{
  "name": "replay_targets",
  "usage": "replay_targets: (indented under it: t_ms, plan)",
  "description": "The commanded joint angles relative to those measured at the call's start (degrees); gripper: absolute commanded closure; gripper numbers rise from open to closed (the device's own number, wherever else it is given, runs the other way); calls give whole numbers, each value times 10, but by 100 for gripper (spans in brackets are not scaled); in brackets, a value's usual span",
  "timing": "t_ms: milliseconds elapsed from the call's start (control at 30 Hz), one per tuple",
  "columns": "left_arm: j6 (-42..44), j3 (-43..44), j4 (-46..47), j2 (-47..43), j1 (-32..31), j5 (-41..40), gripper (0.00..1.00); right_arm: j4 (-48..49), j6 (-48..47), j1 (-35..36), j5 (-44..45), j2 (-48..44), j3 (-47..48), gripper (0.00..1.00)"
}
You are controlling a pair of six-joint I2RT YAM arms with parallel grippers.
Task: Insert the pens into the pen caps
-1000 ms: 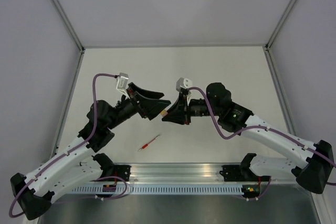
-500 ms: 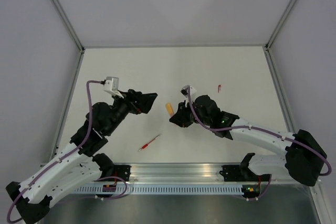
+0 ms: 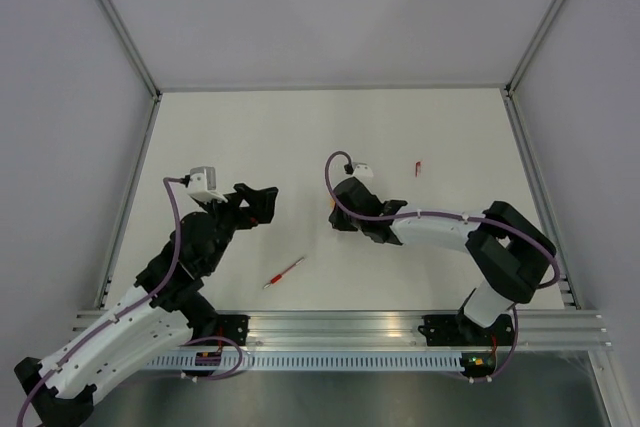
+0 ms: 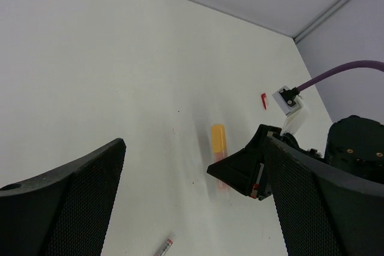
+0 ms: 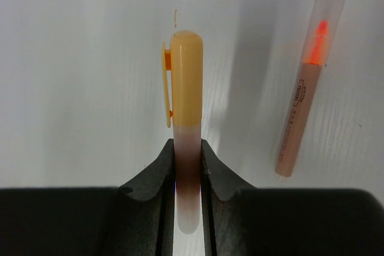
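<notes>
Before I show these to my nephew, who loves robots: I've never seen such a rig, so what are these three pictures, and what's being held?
These are two robot arms bolted at one edge of a white table, each ending in a two-finger gripper. The wide picture looks down from above. The other two come from a small camera on each wrist, so the black shapes at their edges are that arm's own fingers. The right gripper pinches an orange-capped pen. The left gripper is open and holds nothing. On the table lie a thin red pen, a small red cap and, seen from the right wrist, a second pen with a clear cap.
</notes>
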Motion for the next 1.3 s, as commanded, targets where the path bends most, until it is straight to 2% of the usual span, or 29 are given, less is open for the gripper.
replay_targets:
  t_ms: [0,200,400,567,1067,1267]
  plan:
    - [21,-4,3,-13,-2,-35,0,-35,48,0,80,33,46,85]
    - [28,-3,1,-10,-2,-43,0,-60,62,1,106,64,79,85]
    - [30,1,0,-1,-2,-40,0,-83,66,-1,117,81,98,77]
    - [30,0,-1,-7,-2,-39,0,-95,61,-6,120,84,104,75]
    - [33,0,-1,-13,-2,-35,0,-73,39,-11,77,104,92,67]
    - [45,-3,-1,-32,-2,-48,0,-83,-40,-12,85,51,93,61]
